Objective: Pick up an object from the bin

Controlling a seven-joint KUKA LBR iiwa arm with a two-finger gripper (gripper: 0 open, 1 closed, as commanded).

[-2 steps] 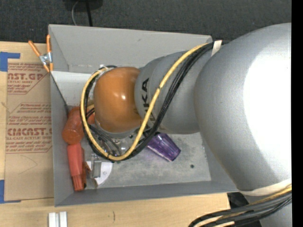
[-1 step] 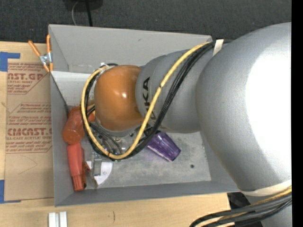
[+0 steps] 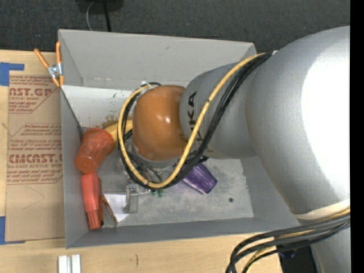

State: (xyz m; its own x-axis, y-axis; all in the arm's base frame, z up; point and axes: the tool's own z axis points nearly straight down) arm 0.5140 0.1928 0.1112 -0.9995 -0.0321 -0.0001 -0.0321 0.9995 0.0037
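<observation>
My gripper (image 3: 132, 202) reaches down under the arm's orange dome to the bin floor near the front left. Its tip is right beside a small white folded piece (image 3: 115, 205) lying on the floor. Just left of that lies a red cylinder (image 3: 90, 201), along the bin's left wall. An orange rounded piece (image 3: 94, 148) sits at the cylinder's upper end. A purple object (image 3: 200, 178) lies to the right of the gripper, partly under the arm.
A yellow thing (image 3: 112, 131) pokes out behind the orange piece, mostly hidden by the dome and its cables. The arm covers the bin's middle and right. Bare floor shows along the front right.
</observation>
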